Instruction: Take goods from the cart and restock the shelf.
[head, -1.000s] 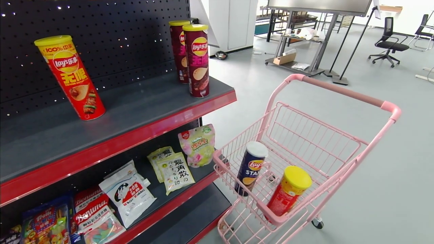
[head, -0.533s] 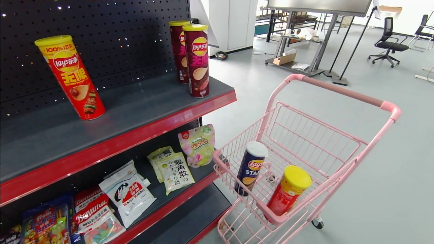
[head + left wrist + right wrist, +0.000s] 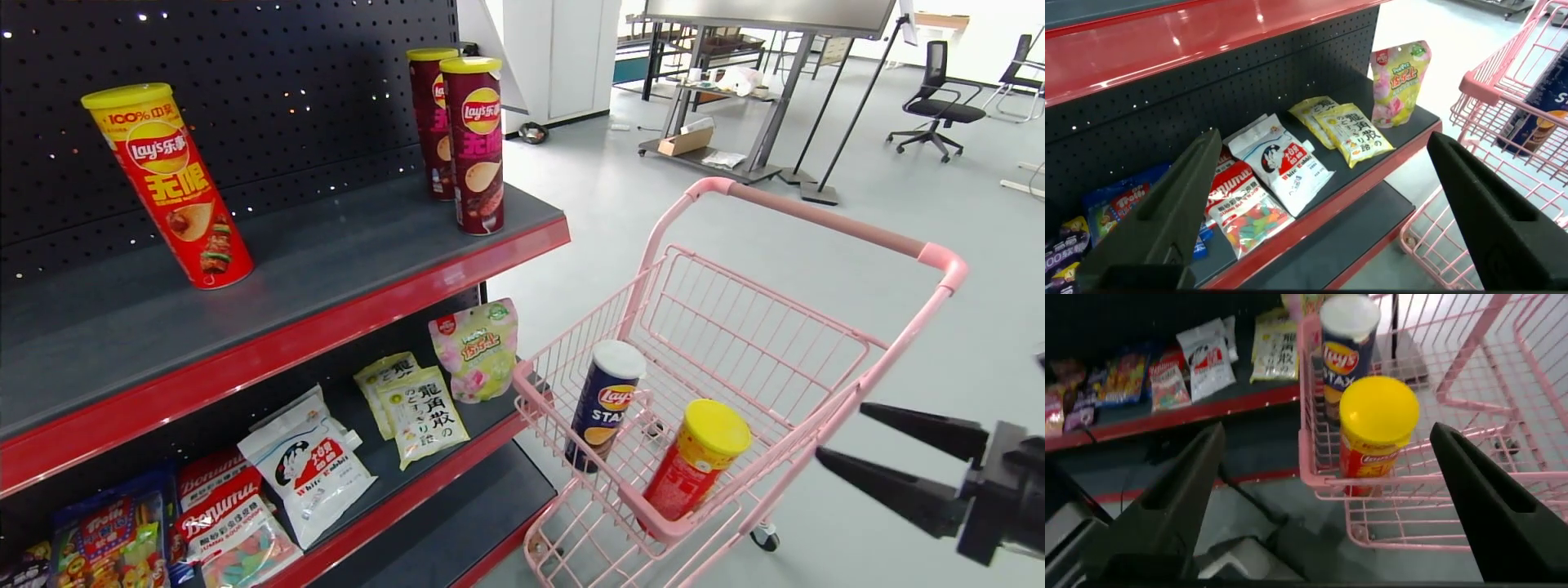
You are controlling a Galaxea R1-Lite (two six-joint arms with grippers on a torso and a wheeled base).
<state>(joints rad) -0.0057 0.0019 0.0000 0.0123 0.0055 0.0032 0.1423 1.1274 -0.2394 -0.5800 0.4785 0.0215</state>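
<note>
High head, both wrists: shared cart (image 3: 816,216)

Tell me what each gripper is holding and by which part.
Nothing is held. The right gripper is open beside the pink wire cart, clear of the yellow-lidded red chip can; the left gripper is open before the lower snack shelf.

We see the left gripper (image 3: 1324,137) in the foreground, its two dark fingers (image 3: 1167,212) spread wide apart. Between them lies the lower shelf (image 3: 1372,175), red-edged with a pegboard back. It holds a white candy bag (image 3: 1282,163), yellow-green packets (image 3: 1354,132), an upright pink pouch (image 3: 1399,72) and a red gummy bag (image 3: 1245,216). Just beside the shelf's end stands the pink cart (image 3: 1490,86) — a dark blue can (image 3: 1535,122) inside.
</note>
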